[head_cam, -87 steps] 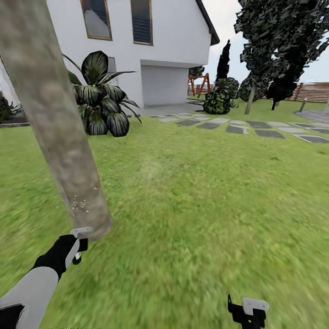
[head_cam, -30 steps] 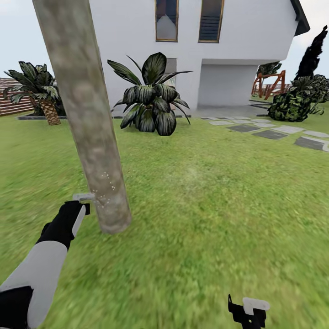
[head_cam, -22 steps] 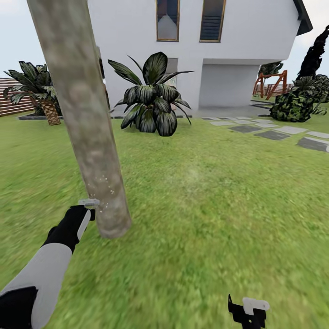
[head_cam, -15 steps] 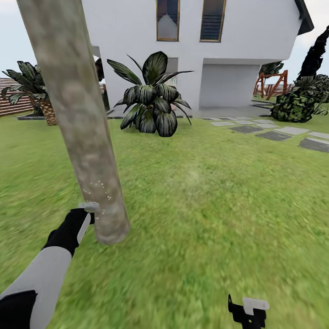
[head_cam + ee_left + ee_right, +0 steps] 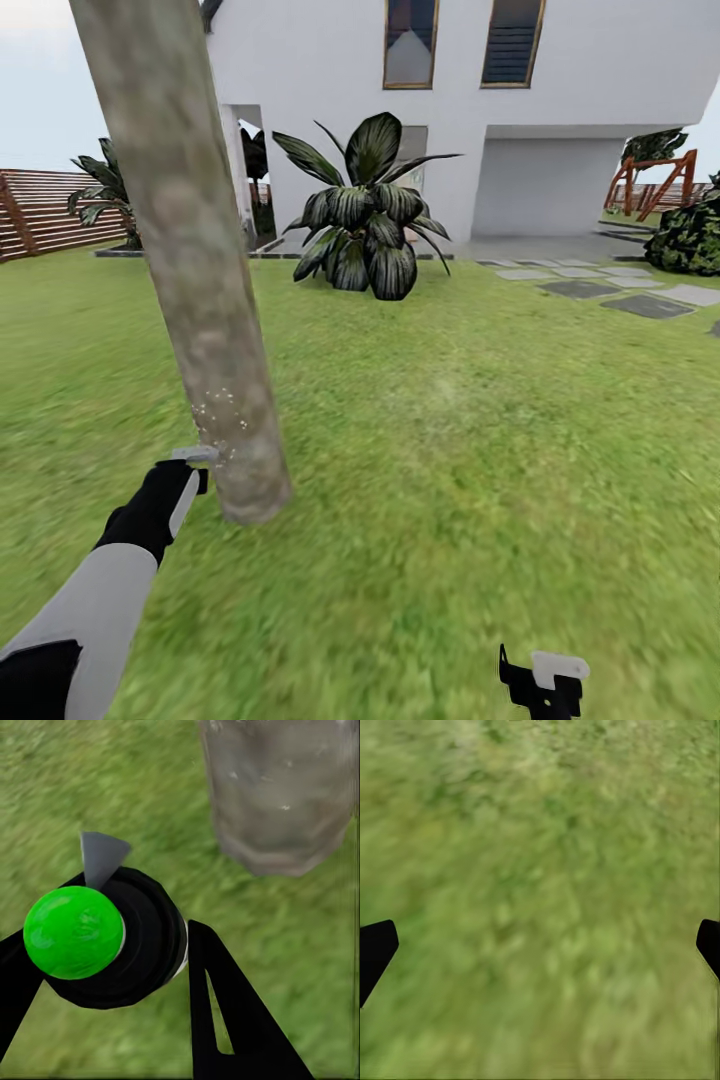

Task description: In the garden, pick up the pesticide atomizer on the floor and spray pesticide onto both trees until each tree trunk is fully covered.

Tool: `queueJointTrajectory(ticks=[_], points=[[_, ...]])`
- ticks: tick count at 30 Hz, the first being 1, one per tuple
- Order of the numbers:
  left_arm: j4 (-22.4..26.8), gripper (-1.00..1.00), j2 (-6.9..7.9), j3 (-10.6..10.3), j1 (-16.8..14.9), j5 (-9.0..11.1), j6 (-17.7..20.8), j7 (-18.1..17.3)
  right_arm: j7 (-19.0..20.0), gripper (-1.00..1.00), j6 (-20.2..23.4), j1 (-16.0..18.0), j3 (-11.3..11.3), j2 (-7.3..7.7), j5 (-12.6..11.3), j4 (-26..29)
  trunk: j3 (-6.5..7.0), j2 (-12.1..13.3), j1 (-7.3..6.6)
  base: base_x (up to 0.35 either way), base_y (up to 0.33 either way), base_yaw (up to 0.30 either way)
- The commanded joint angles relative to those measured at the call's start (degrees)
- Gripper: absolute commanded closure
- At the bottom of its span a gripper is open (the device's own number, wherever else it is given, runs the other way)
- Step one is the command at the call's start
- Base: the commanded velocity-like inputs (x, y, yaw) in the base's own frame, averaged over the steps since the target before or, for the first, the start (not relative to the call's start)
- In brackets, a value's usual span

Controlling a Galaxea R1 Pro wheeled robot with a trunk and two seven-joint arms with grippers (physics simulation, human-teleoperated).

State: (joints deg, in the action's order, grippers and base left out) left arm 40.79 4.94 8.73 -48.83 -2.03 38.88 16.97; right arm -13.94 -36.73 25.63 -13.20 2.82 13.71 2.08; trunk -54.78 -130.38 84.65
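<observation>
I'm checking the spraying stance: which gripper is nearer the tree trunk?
Left. The left gripper holds the atomizer right beside the tree trunk, near its base. The right gripper hangs open over grass, well off to the trunk's right.

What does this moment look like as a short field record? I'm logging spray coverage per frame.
left end effector: shut on the atomizer, beside the trunk's base
atomizer top: green ball
tree trunk: mottled grey-tan, rising from the grass
pesticide: white specks low on the trunk; upper part looks bare
right end effector: open, empty, over grass
background: white house, broad-leaf plant, slat fence
</observation>
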Motion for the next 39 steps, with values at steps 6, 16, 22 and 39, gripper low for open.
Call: queueJointTrajectory(ticks=[6, 16, 22, 39], points=[[-0.1, 1.0, -0.16, 0.1, 0.0, -0.3, 0.4, 0.2, -0.3, -1.0, -0.1, 0.0, -0.3, 0.0, 0.6, -0.1, -0.05, 0.0, -0.01, 0.176, -0.233, 0.006], [-0.1, 1.0, 0.06, 0.1, 3.0, -0.2, 0.0, 0.5, -0.3, -1.0, -0.1, 0.0, -0.3, 0.0, 0.6, -0.1, -0.05, 0.0, -0.01, 0.261, -0.163, 0.03], [-0.1, 1.0, -0.11, 0.1, 3.6, 0.2, 0.0, 0.4, -0.3, -1.0, -0.1, 0.0, -0.2, 0.0, 0.6, -0.1, -0.05, 0.0, -0.01, 0.175, -0.227, 0.265], [-0.1, 1.0, -2.24, 0.6, 7.7, 0.1, -0.4, 0.4, -0.4, -1.0, -0.1, 0.0, -0.3, 0.0, 0.6, -0.1, -0.05, 0.0, -0.01, 0.157, -0.237, 0.075]])
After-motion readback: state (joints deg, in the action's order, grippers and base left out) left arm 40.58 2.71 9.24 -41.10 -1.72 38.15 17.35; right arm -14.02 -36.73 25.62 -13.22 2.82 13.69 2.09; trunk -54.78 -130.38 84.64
